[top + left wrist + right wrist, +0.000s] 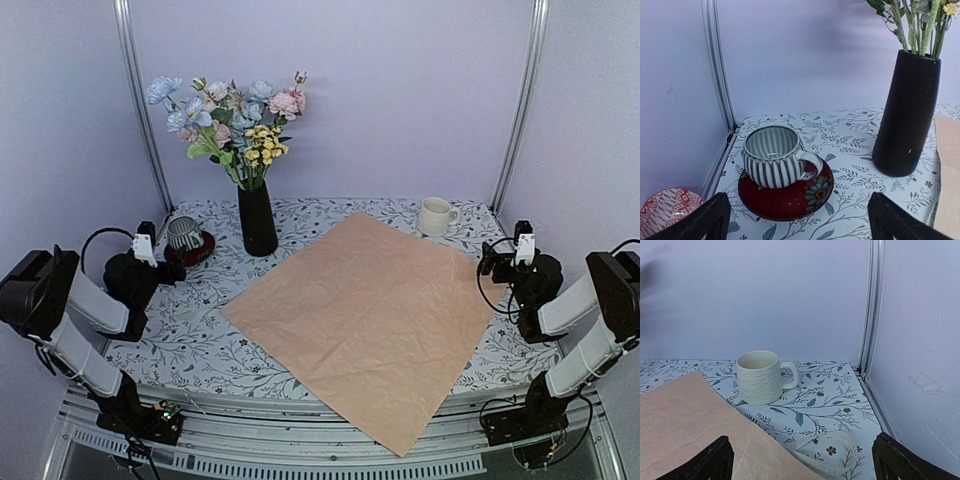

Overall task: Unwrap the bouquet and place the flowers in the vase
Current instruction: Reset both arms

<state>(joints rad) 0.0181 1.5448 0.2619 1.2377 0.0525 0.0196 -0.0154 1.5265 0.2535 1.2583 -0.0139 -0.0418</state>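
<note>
The flowers [230, 120], pink, white, pale blue and yellow, stand with their stems in the tall black vase [257, 218] at the back left. The vase [907, 115] and green stems [920, 25] also show at the right of the left wrist view. The bouquet's paper [370, 310] lies spread flat, tan side up, across the middle of the table. A cream ribbon [827, 452] lies loose by its far right corner. My left gripper [168, 258] [797, 220] is open and empty, facing the striped cup. My right gripper [490, 262] [802, 460] is open and empty, short of the ribbon.
A grey striped cup [772, 157] sits on a red saucer [790, 200] left of the vase. A cream mug [758, 376] stands at the back right. A red patterned dish [667, 210] lies beyond the table's left edge. Metal frame posts [135, 100] flank the back wall.
</note>
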